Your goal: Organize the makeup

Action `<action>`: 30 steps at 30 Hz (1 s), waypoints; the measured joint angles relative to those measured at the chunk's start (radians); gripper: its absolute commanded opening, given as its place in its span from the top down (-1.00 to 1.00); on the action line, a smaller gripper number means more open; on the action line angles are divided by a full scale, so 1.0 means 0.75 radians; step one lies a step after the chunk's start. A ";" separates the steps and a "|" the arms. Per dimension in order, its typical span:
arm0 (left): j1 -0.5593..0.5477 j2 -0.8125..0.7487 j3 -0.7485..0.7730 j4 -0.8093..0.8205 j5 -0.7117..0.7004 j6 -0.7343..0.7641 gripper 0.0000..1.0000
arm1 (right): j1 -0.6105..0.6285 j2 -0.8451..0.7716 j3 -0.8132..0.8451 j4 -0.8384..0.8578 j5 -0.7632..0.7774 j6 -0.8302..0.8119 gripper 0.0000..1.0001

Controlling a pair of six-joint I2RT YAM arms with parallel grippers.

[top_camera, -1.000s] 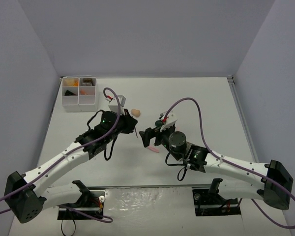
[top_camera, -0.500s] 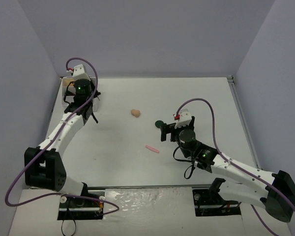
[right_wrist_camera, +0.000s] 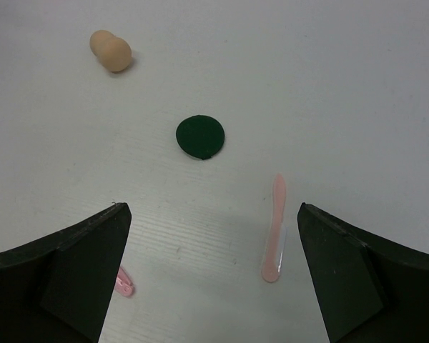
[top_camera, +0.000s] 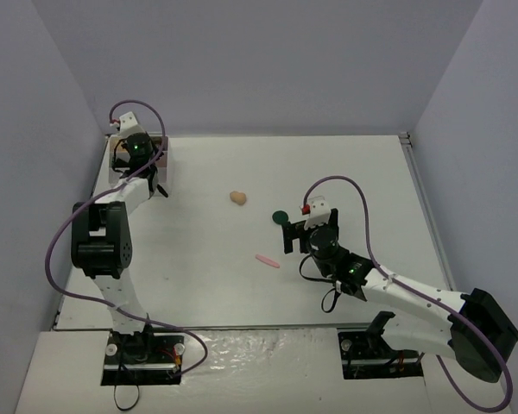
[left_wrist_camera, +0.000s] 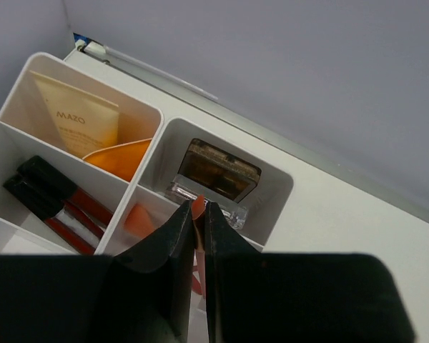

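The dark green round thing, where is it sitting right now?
In the top view the dark green round compact lies on the table, just beyond the right gripper and right of the beige sponge.

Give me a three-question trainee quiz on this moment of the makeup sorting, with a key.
1. True or false: the right pincer stands open and holds nothing.
2. What is the left pincer shut on above the white box? A) a thin red stick B) a brush C) nothing
3. How many loose makeup items does the right wrist view show on the table?
Key: 1 true. 2 A. 3 four: beige sponge, dark-green compact, pink stick, and a second pink stick, mostly hidden at the lower left.
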 measured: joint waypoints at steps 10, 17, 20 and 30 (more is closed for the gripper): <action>0.015 0.085 -0.003 0.148 0.000 -0.008 -0.21 | -0.016 0.024 0.000 0.006 -0.018 0.001 -1.00; 0.035 -0.012 -0.050 0.090 0.027 0.017 -0.46 | -0.017 0.031 0.007 -0.003 -0.045 0.001 -0.96; 0.031 -0.156 -0.098 -0.023 0.073 0.023 -0.51 | -0.017 0.031 0.021 -0.023 -0.052 0.004 -0.94; -0.323 -0.678 -0.138 -0.576 0.174 0.072 -0.57 | -0.090 0.013 0.128 -0.285 -0.033 0.133 -0.77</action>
